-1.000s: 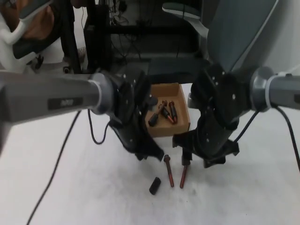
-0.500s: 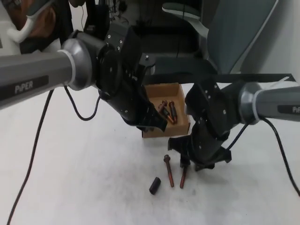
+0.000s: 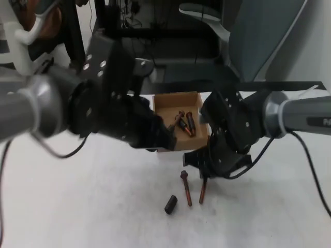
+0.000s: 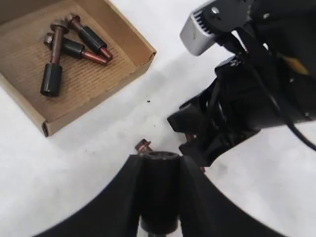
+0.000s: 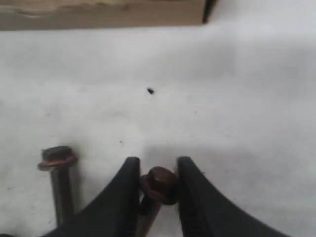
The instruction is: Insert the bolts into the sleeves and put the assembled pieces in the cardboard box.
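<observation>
So from where I'm standing, the left gripper [image 4: 159, 170] has its fingers clamped on a black sleeve [image 4: 159, 197]. The sleeve sits upright between them with its open end poking out past the tips. That arm is hanging above the white bench [image 3: 77, 206], just in front of the cardboard box [image 3: 176, 101]. The right gripper [image 5: 158, 165] is down low at the bench surface, right in front of the box. Its fingers are nearly closed and pinched in on the head of one copper bolt [image 5: 159, 185], touching it on both sides as far as I can tell. The shank of that bolt runs back toward the near edge of the bench. A second bolt [image 5: 58, 187] lies loose just beside it, roughly parallel and not touching. A spare sleeve [image 3: 170, 204] is lying on its side near the loose bolt, a little closer to the near edge. Inside the box there are three assembled pieces [image 4: 73, 48], bolts with black sleeves on them, lying flat on the box floor. Two are close together and the third is angled off to one side.
</observation>
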Motion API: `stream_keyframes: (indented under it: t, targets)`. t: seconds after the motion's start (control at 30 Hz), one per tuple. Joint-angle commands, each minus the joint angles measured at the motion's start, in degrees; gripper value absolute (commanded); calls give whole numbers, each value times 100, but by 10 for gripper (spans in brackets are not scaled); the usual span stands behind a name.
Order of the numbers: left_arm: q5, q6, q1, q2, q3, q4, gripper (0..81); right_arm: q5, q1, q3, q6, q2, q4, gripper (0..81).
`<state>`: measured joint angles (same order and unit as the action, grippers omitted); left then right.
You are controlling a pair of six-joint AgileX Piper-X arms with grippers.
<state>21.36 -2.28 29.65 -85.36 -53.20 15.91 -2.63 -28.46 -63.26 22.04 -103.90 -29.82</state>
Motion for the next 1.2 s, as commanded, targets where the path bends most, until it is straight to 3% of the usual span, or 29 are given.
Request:
stream_keyframes:
  t: [0.0,0.17,0.3,0.53,0.73,1.17]
  targets:
    - [100,-295,-42,559,687,-1031,17,-49,-13,-10,-497,685,225,0]
    - [100,-782,47,1092,1937,-3482,17,-420,-129,157,-1210,1961,265,0]
    - [72,-1142,413,1042,2615,-5126,17,-488,-295,618,-1671,3081,587,0]
    - [-318,-1139,1410,1040,2914,-5377,17,40,-487,2252,-2204,4688,2618,0]
    - [-1660,-316,2247,1040,2931,-5970,17,138,-487,3042,-2204,5282,3120,0]
    - [-1739,-72,2385,1040,2931,-5944,17,749,-487,3071,-1562,5303,3679,0]
